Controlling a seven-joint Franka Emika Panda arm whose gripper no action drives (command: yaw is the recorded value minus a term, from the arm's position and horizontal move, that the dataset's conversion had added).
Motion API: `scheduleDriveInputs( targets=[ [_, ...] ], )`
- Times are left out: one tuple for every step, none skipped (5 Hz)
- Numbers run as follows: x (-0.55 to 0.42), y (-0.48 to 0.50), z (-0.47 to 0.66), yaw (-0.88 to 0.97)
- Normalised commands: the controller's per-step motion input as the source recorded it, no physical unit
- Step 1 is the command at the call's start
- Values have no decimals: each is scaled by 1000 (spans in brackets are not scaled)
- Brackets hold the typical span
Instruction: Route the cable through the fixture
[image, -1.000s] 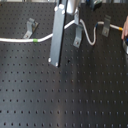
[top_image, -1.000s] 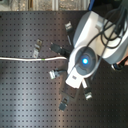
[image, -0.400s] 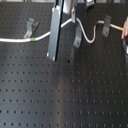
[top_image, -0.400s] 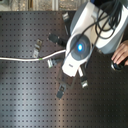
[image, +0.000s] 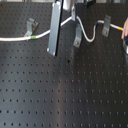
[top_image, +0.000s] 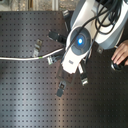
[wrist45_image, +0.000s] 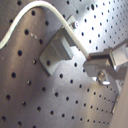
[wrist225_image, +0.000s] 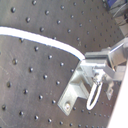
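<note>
Breadboard table (image: 60, 95): black, matt metal look, regular grid of small holes; faint dull sheen in the first wrist view.

Cable (image: 15, 38): white, smooth, flexible plastic-looking jacket, slight gloss. Short green band (image: 33, 36) on it, matt.

Fixture clips (image: 31, 26): bare grey metal, brushed, semi-dull; bent sheet look in the first wrist view (wrist45_image: 59, 50), screw heads showing.

Gripper (wrist45_image: 107, 62): grey metal fingers, satin finish, lightly reflective.

Arm housing (top_image: 80, 42): white glossy plastic shell, black rubbery-looking hoses at 1 o'clock of the lit blue disc.
</note>
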Motion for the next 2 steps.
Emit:
scheduleDriveInputs(
  targets=[
    [112,63,226,14],
    [103,231,-3,157]
  ],
)
